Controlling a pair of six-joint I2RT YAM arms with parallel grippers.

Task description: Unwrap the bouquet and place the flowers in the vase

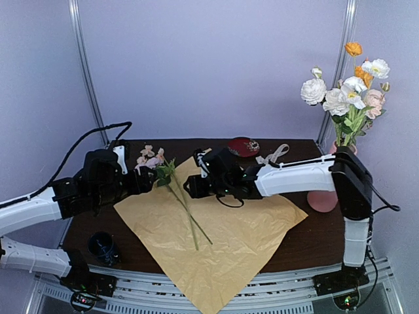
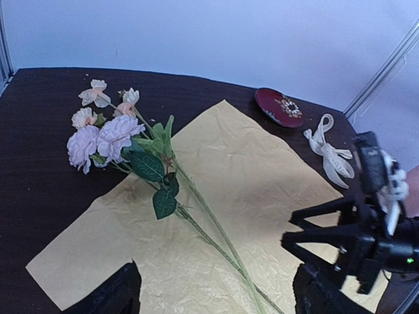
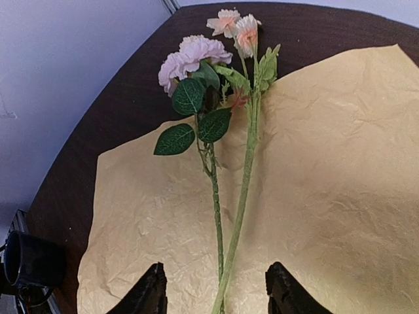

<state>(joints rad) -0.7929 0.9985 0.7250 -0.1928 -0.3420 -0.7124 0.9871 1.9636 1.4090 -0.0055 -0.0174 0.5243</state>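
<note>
**Inspector:** Located the flowers?

**Checker:** Confirmed. Found two flowers (image 3: 245,163) lying side by side on the opened paper (image 1: 236,242). Stems close together, meeting toward the cut ends. Blooms reaching past the paper's far-left edge onto the bare counter (image 1: 308,242). Noted pink heads on one stem, paler peach ones on the other.

**Inspector:** And the rest of the bunch?

**Checker:** Seen standing in the vase (image 1: 322,200) at the right edge of the counter, partly hidden behind the right arm. Counted white, pink and orange blooms well above the rim.

**Inspector:** State of the right hand?

**Checker:** Found the right hand (image 3: 216,269) partly open, held above the stems' middle, with a gap showing on both sides. Gripping nothing. Held well above the paper.

**Inspector:** Left hand?

**Checker:** Found the left hand (image 2: 216,269) spread wide at the paper's left side, close to the leafy end of the stems. Holding nothing.

**Inspector:** Anything else to log?

**Checker:** Logged a cream ribbon (image 1: 275,155) lying loose on the counter, just beside a dark red dish (image 1: 243,146) at the far edge. Also a dark blue cup (image 1: 103,247) at the near-left corner, apart from the paper.
</note>
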